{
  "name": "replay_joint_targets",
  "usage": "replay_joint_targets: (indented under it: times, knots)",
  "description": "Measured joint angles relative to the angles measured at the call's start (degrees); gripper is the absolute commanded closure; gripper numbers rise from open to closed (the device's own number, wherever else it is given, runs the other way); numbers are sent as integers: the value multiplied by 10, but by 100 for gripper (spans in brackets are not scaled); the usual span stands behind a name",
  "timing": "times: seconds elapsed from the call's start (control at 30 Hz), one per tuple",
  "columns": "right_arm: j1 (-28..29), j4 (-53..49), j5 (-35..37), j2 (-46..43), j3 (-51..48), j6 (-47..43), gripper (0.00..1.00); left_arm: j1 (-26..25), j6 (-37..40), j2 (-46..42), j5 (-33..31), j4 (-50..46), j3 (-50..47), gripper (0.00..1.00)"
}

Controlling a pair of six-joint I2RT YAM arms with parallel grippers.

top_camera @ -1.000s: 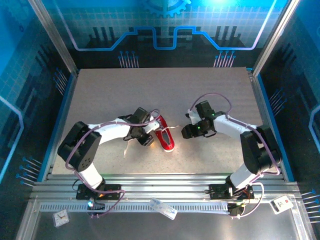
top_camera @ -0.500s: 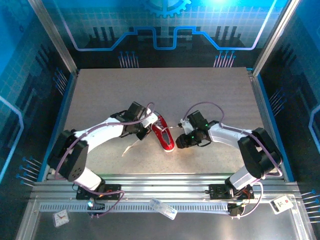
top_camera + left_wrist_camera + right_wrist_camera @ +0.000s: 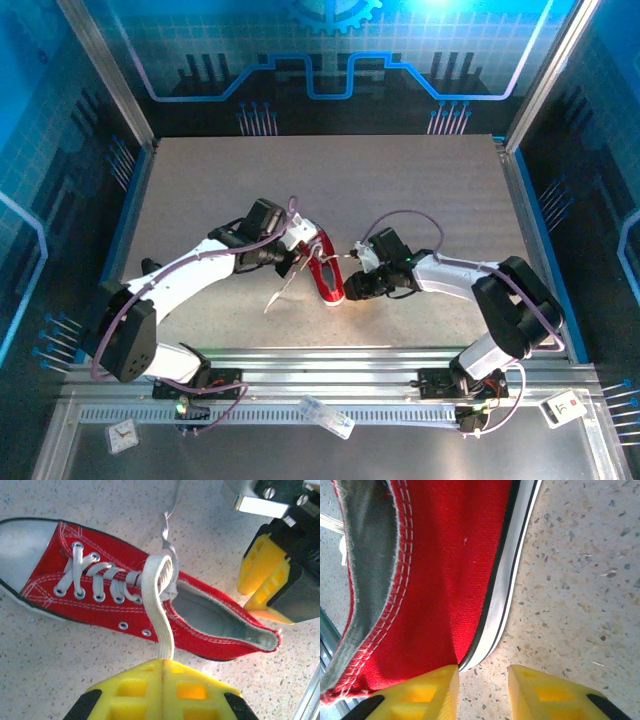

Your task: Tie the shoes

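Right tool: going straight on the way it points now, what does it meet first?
The sneaker: its white sole lies just ahead of the right tool, in line with the gap between its fingers. Depth is unclear.

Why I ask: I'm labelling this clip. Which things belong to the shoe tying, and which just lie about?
Job: red sneaker, white lace, left gripper pinching that lace, right gripper by the sole.
Lying about: clear plastic piece, small white card, white tag.
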Motion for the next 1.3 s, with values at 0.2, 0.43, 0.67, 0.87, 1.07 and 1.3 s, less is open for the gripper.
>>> replay_joint_targets:
  times: [0.2, 0.43, 0.67, 0.87, 1.07, 1.3]
  knots:
    - [-2, -29, 37, -73, 6, -22, 72, 0, -26, -16, 16, 33, 0, 100]
    - [-16, -20, 55, -125, 40, -97, 58, 0, -32, -23, 22, 56, -1, 100]
    - [-52, 24, -8, -82, 90, -180, 50, 0, -39, -23, 24, 64, -1, 100]
    - [-54, 31, -71, -42, 128, -241, 48, 0, -41, -23, 28, 71, -2, 100]
    - [-51, 30, -107, -26, 147, -272, 47, 0, -43, -23, 29, 76, -6, 100]
    - [-41, 21, -120, 4, 160, -292, 47, 0, -48, -23, 30, 80, -6, 100]
